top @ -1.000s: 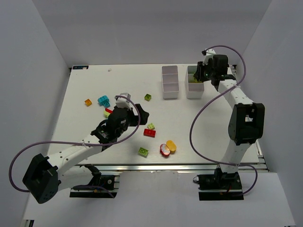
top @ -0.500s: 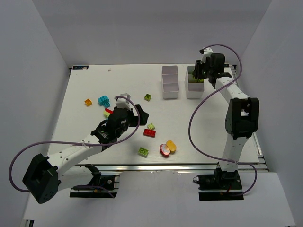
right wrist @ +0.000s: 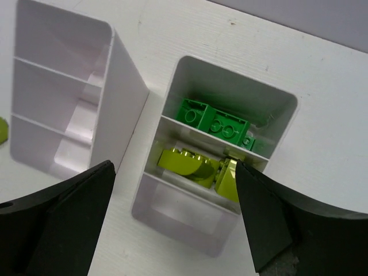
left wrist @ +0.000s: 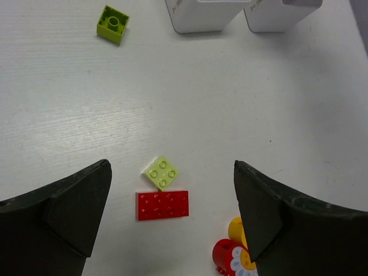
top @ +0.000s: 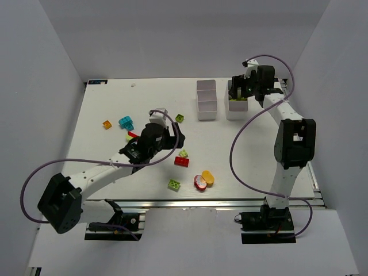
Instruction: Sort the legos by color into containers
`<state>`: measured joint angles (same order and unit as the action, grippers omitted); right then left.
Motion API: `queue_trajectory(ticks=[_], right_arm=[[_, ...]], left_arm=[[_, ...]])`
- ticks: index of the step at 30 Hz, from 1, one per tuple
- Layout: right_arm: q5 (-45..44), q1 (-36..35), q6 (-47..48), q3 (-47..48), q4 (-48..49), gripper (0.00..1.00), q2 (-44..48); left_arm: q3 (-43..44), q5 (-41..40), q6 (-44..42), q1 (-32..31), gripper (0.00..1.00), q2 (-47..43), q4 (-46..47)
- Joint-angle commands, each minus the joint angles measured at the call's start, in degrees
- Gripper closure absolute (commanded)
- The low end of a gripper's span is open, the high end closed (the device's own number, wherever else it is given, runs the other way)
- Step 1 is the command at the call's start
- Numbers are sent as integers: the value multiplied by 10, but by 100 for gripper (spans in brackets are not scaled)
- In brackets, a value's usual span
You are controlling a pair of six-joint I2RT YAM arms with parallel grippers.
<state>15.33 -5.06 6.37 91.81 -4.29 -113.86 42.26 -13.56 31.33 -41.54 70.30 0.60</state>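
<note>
Nearest the table's front edge lie a lime-green studded plastic brick point(top: 173, 184) and a pair of red and yellow rounded plastic pieces point(top: 200, 183), side by side. Just beyond them a flat red studded plastic plate point(left wrist: 163, 204) lies face up. A pale lime square studded plate point(left wrist: 160, 172) sits diagonally, one corner touching or almost touching the red plate's far edge. The left gripper point(left wrist: 172, 165) hangs above this pair, jaws wide apart and holding nothing. In the wrist view both plates lie between its fingers.

Handling, as judged: the bricks are light, rigid, smooth-sided and not fragile, and will slide on the white table point(top: 149, 98) if pushed. The plates are low, so the fingertips must reach the surface. Grip the pale lime plate across two opposite flat sides, wrist turned to match its diagonal. A square approach risks nudging the red plate.

Farther out on the left are a cyan brick point(top: 125, 123) and an orange brick point(top: 107, 124). A second lime brick point(top: 180, 118) lies nearer the bins.

At the far edge stand two white three-compartment plastic bins. The left bin point(right wrist: 123, 92) shows no bricks. The right bin point(right wrist: 178, 215) holds dark green bricks point(right wrist: 215, 122) in one end compartment and lime bricks point(right wrist: 192, 164) in the middle one. The right gripper point(right wrist: 174, 172) hovers above it, jaws apart, empty.
</note>
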Motion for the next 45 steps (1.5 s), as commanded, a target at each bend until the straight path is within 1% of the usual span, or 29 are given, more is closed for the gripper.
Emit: queue_trajectory(ticks=[1, 3, 4, 5, 6, 7, 8, 9, 10, 11, 12, 13, 14, 15, 16, 18, 23, 29, 34, 37, 39, 40, 41, 43, 44, 45], right_arm=[[82, 24, 55, 12, -19, 10, 80], [190, 38, 80, -28, -19, 11, 128], [238, 52, 117, -45, -19, 11, 144], [292, 67, 138, -60, -26, 13, 173], [363, 72, 159, -85, -53, 24, 186], [387, 75, 204, -94, -72, 30, 199], [428, 75, 234, -103, -97, 37, 221], [444, 75, 259, -122, -144, 54, 232], [460, 74, 302, -134, -160, 60, 257], [472, 75, 314, -148, -170, 66, 270], [479, 75, 322, -164, -174, 68, 282], [483, 75, 330, -194, -175, 65, 295], [481, 75, 334, -209, -172, 58, 318], [481, 75, 333, -221, -166, 43, 329], [481, 75, 328, -243, -153, 40, 338], [478, 75, 320, -257, -147, 37, 359], [474, 75, 304, -275, -133, 36, 377], [476, 75, 261, -281, -106, 35, 380], [474, 75, 245, -279, -92, 35, 383], [472, 75, 242, -277, -92, 35, 384], [469, 75, 243, -276, -92, 35, 385], [469, 75, 243, -276, -92, 35, 389], [468, 75, 243, -276, -93, 35, 390], [467, 75, 243, -279, -96, 36, 393], [464, 75, 243, -280, -97, 37, 392], [459, 75, 238, -281, -100, 38, 394]], left_arm=[[85, 19, -49, 14, 5, 60, -48], [122, 45, -71, 28, 11, 97, -78], [160, 57, -77, 48, 28, 118, -89], [180, 84, -80, 58, 38, 160, -99], [202, 100, -89, 70, 47, 184, -125], [225, 109, -96, 89, 54, 208, -141], [275, 112, -115, 94, 54, 255, -159], [299, 112, -129, 98, 53, 278, -192], [347, 108, -145, 102, 43, 300, -211], [370, 97, -175, 102, 36, 340, -239], [391, 84, -192, 102, 32, 359, -248], [410, 78, -214, 102, 29, 378, -257], [449, 71, -244, 101, 25, 395, -274], [466, 57, -254, 101, 24, 428, -280], [481, 50, -267, 101, 23, 443, -284], [518, 45, -300, 101, 22, 480, -291], [563, 35, -341, 101, 22, 527, -272], [612, 7, -334, 101, 24, 581, -263], [621, 8, -330, 102, 27, 603, -252], [627, 7, -325, 102, 30, 614, -250], [624, 9, -322, 103, 37, 618, -245], [623, 9, -320, 103, 41, 618, -243], [621, 11, -319, 104, 48, 617, -239], [607, 15, -320, 108, 57, 607, -230], [601, 18, -300, 109, 62, 603, -223], [586, 20, -298, 111, 70, 599, -220]])
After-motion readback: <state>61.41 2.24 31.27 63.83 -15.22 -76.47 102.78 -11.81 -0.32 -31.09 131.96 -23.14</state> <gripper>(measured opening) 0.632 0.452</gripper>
